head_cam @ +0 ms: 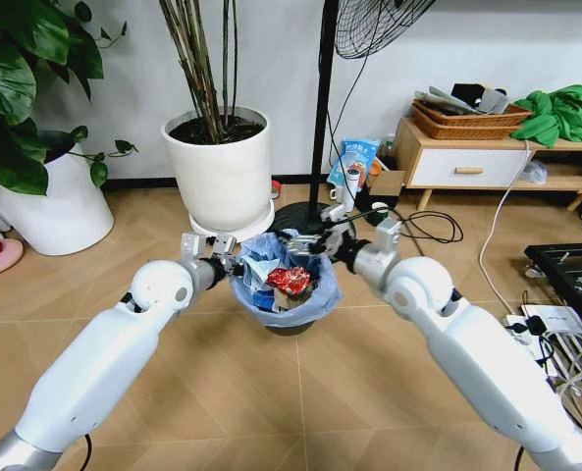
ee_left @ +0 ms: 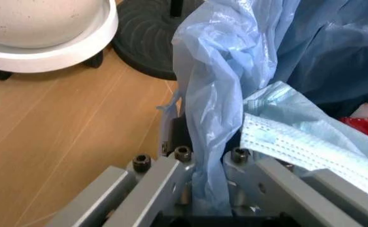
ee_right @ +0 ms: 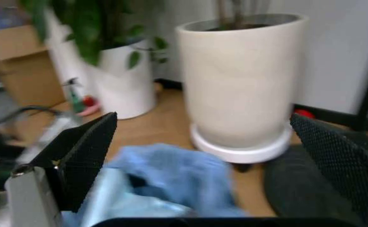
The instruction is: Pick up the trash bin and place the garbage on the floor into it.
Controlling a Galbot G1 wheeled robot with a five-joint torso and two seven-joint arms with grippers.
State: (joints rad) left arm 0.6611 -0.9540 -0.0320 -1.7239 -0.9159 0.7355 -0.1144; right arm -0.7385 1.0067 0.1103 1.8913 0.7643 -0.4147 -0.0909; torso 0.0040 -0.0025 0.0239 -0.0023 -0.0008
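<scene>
My two white arms reach in from the lower corners of the head view and meet at the centre of the frame, one on each side of the trash bin (head_cam: 283,294). My left gripper (head_cam: 224,261) is at the bin's left rim, and in the left wrist view its metal fingers (ee_left: 171,175) are clenched on a fold of the light-blue bag (ee_left: 215,118) where it drapes over the black rim. Just beside that fold, a pale blue pleated face mask (ee_left: 297,142) lies in the bin, with a bit of red showing past it at the right edge of that view.

My right gripper (head_cam: 338,240) is over the bin's right rim. In the right wrist view its black fingers (ee_right: 86,151) stand released, wide apart at the left and right edges of the frame, with blurred blue bag between them low in the picture.

The bin stands on the floor (head_cam: 300,412) in the middle of the head view. Inside it lies garbage (head_cam: 289,281): a crushed red piece on top, with white and blue scraps around it.

Just beyond the bin, upper centre, is a white plant pot (head_cam: 220,177) on a wheeled saucer, and to its right the dark round base of a standing fan (head_cam: 300,216). A second white pot (head_cam: 50,201) with broad green leaves sits at the left edge. At the upper right, a low wooden cabinet (head_cam: 467,167) carries a wicker basket (head_cam: 467,120) and green cloth (head_cam: 560,113).
</scene>
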